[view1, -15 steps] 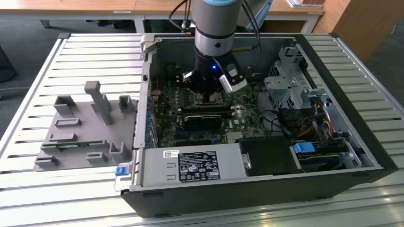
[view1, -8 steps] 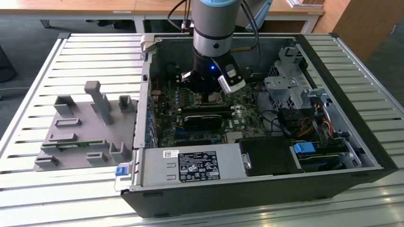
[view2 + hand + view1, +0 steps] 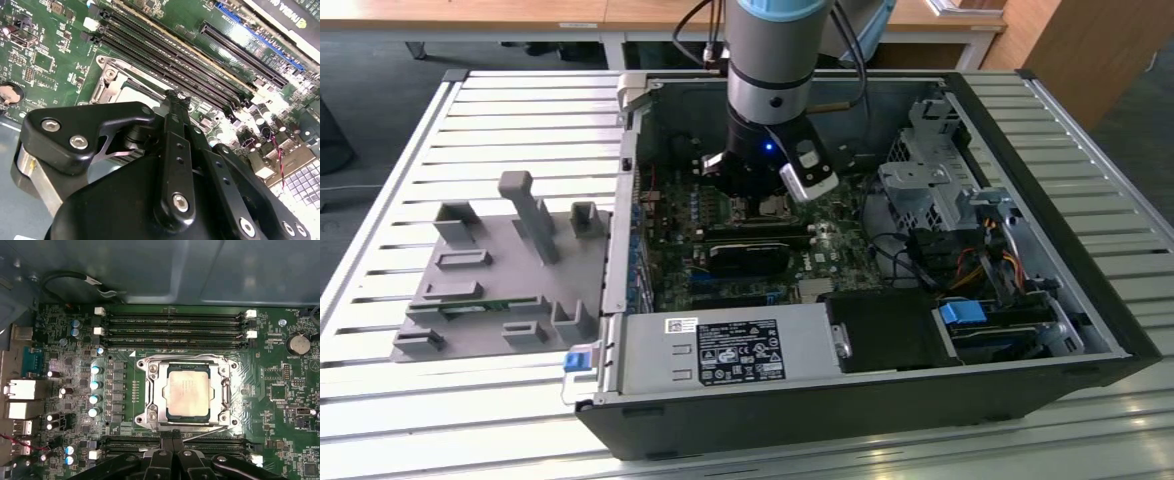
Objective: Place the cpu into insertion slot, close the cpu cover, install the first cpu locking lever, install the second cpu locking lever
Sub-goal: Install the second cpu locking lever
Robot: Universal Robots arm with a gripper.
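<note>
- cpu [image 3: 188, 394] is seated in the socket on the motherboard [image 3: 280, 390], silver top showing through the window of the cpu cover [image 3: 186, 392], which lies flat over it.
- pincer [image 3: 172, 440] sits at the socket's 6 o'clock edge in the first wrist view, fingers pressed together, narrow, holding nothing I can see.
- Fingertip [image 3: 176, 97] is just over the cover's edge in the second wrist view; contact can't be confirmed.
- Locking levers: thin wires along the frame sides; latched or not, can't tell.
- Risk: pressing off-centre could cock the cover and load the cpu unevenly, bending socket pins.
- Risk: a slip sideways puts the tip into the memory slots [image 3: 175, 322] or the capacitors [image 3: 95, 385] at 9 o'clock.
- Risk: a lever not hooked under its tab could spring back.
</note>
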